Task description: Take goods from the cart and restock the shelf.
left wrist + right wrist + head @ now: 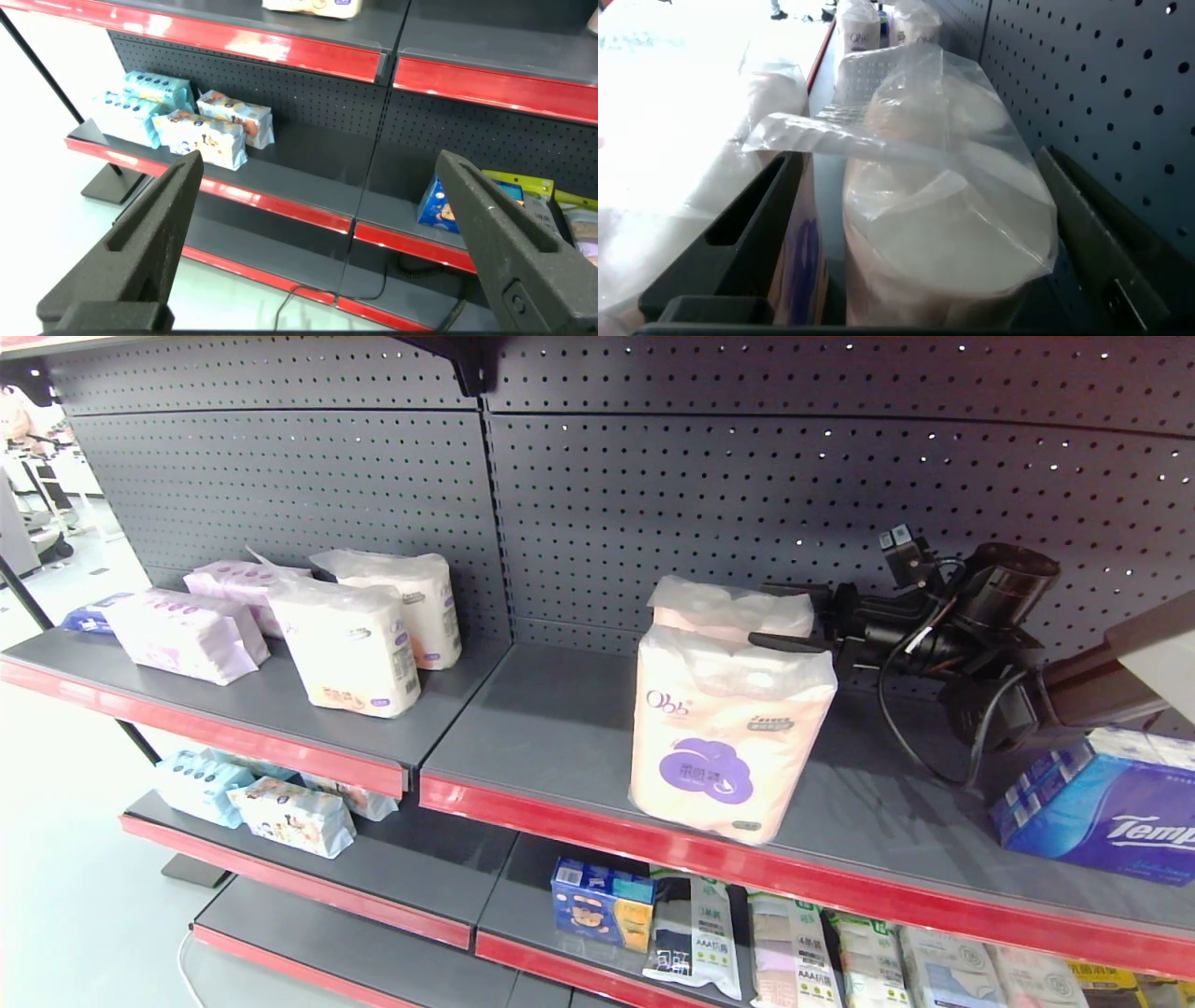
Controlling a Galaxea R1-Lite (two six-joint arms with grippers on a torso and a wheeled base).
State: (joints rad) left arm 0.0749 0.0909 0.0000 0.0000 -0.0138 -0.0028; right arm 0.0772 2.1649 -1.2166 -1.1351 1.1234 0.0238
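On the upper shelf (560,728) a peach tissue pack with a purple print (728,737) stands near the front edge. Directly behind it stands a second pale pack in clear wrap (719,607). My right gripper (758,614) reaches in from the right, open, with its fingers on either side of that rear pack. The right wrist view has the rear pack (943,215) between the spread fingers of the right gripper (915,159), and the front pack (691,168) outside one finger. My left gripper (318,163) hangs open and holds nothing, facing the lower shelves.
Several white and pink tissue packs (350,644) stand on the shelf's left section. A blue tissue pack (1102,803) lies at the far right, under my right arm. The pegboard back wall (653,504) is close behind. The lower shelves hold small packs (201,131) and boxes (602,901).
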